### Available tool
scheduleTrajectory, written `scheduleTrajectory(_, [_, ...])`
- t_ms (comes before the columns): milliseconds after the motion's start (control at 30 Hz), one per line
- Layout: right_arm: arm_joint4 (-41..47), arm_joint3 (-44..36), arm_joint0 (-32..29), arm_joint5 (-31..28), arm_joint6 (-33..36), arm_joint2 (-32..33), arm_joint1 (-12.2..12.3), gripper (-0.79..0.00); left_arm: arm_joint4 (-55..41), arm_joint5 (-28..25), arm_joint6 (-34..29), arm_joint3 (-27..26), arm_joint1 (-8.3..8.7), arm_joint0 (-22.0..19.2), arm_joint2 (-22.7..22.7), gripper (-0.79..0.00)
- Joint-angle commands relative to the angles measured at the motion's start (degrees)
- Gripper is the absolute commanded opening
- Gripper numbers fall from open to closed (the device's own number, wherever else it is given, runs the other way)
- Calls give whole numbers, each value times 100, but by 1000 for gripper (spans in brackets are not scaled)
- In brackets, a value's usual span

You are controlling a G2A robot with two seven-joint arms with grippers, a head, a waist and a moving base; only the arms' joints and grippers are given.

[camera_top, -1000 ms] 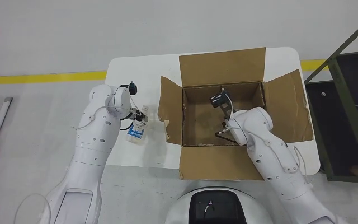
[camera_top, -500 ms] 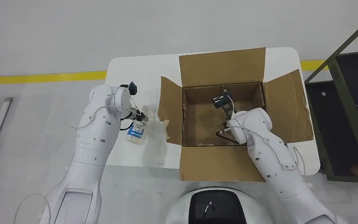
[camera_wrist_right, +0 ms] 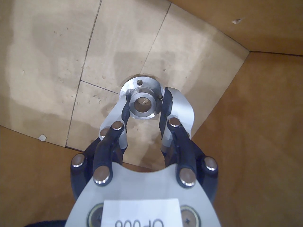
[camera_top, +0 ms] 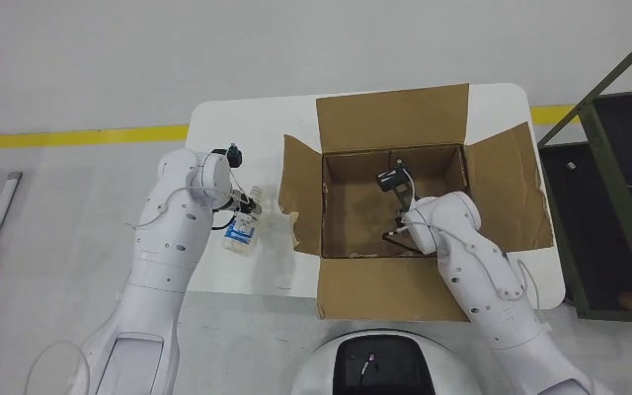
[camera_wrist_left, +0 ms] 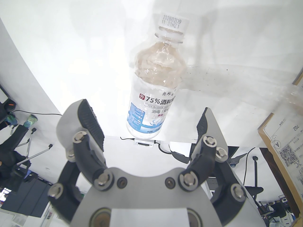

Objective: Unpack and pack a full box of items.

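Bottle point(camera_wrist_left: 153, 95) flat, axis near-far, cap point(camera_wrist_left: 172, 23) far.

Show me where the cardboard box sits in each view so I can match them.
Top view: the cardboard box, flaps open, on the table's right half.
Left wrist view: its labelled outer corner, beside the bottle lying on the table.
Right wrist view: its inner floor and walls, around the right gripper part open over a metal flange.
Landmark: the bottle beside the box, in top and left wrist views.
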Motion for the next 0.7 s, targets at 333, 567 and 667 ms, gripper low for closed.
scheduleTrajectory(333, [11,159,52,-5,-30,-64,-25,-459,0,0,0,0,0,0,0,0])
scheduleTrajectory(567, [-4,198,84,3,-31,-44,-30,-603,0,0,0,0,0,0,0,0])
scheduleTrajectory(667, [-12,210,90,4,-32,-48,-34,-785,0,0,0,0,0,0,0,0])
